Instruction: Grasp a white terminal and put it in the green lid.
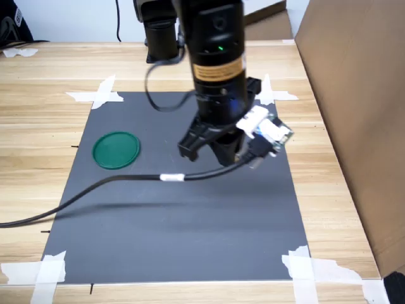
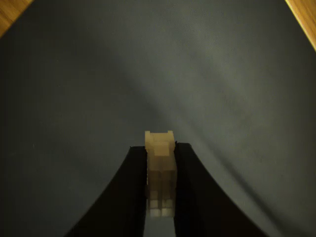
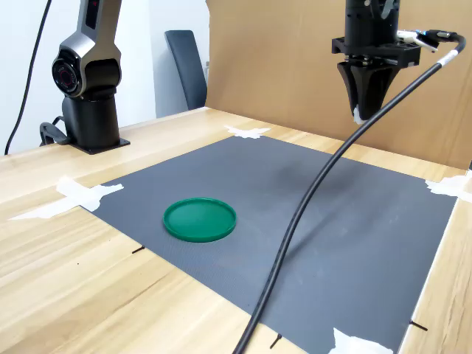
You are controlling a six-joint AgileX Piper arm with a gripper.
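While airborne, pincer (image 2: pixel 160 197) clamps white terminal (image 2: pixel 160 148).

A big dark grey mat (image 1: pixel 177 215) is laid flat on a light wooden table (image 1: pixel 38 126). Its corners are held down with strips of white masking tape (image 1: pixel 98 94). A tall brown cardboard sheet (image 1: pixel 354 95) is stood at the first exterior view's right, next to the table. A black cable (image 3: pixel 310 206) is hung across the mat in both exterior views. A dark chair (image 3: pixel 188 70) is seen behind the table in the second exterior view, near a white wall (image 3: pixel 29 44).
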